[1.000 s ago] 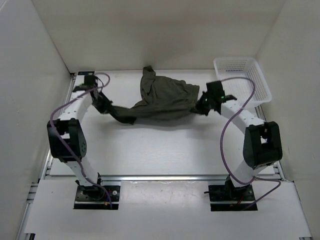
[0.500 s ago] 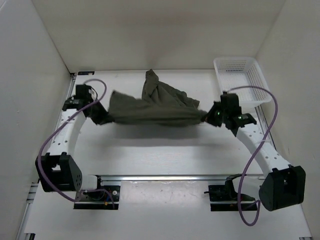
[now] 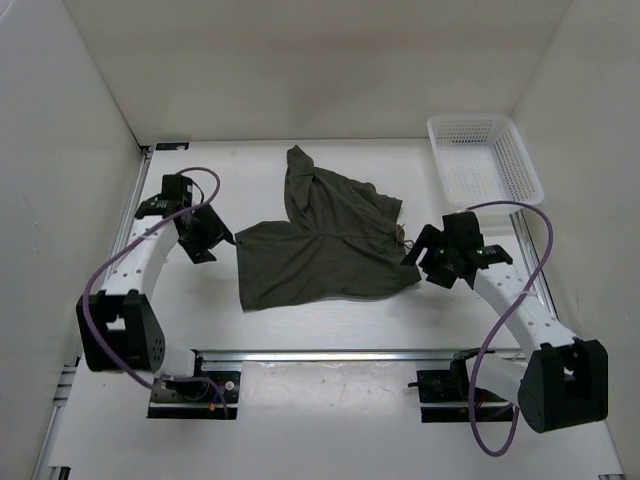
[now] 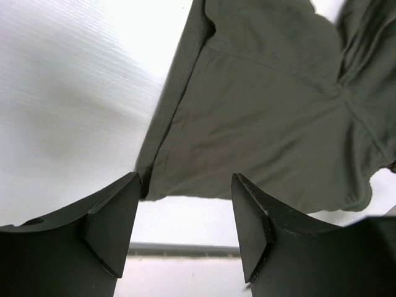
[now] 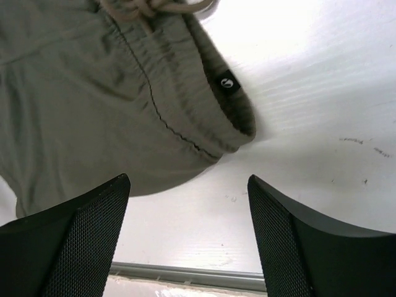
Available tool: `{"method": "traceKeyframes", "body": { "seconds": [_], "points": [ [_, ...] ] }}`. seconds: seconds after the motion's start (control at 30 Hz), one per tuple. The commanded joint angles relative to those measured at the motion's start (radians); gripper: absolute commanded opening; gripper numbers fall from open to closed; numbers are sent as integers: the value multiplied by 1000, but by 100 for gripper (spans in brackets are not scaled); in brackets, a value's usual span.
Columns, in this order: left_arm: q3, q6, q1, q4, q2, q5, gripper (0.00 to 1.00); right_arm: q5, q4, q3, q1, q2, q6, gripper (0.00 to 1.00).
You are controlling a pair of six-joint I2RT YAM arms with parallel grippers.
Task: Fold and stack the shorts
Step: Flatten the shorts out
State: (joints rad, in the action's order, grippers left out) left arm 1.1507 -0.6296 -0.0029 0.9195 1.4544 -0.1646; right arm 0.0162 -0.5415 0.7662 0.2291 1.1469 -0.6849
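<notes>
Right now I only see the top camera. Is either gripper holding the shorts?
Observer: No. In the left wrist view the left gripper is open and empty; the shorts lie on the table just beyond its fingertips.
Operator: And the right one?
Observer: The right gripper is open too, with nothing between its fingers.
Operator: Which part lies in front of it?
Observer: The waistband corner, with a small black logo tag and the knotted drawstring.
</notes>
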Motion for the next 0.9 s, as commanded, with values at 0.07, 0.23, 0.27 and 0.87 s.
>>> {"method": "traceKeyframes", "body": {
  "seconds": [0.07,0.23,0.27,0.87],
  "points": [
    [-212,-71,-29,-2,-106,-48,73,94,26,-100,-8,-32,-74,82],
    [-361,-165,-134,-80,-108,-82,89,157,110,-122,-37,45,-93,83],
    [-361,-165,-144,-90,-108,-82,89,157,121,-122,-46,62,-93,83],
    [-350,-160,-207,-228,118,-50,11,166,253,-87,-70,266,-71,8]
  ]
}}
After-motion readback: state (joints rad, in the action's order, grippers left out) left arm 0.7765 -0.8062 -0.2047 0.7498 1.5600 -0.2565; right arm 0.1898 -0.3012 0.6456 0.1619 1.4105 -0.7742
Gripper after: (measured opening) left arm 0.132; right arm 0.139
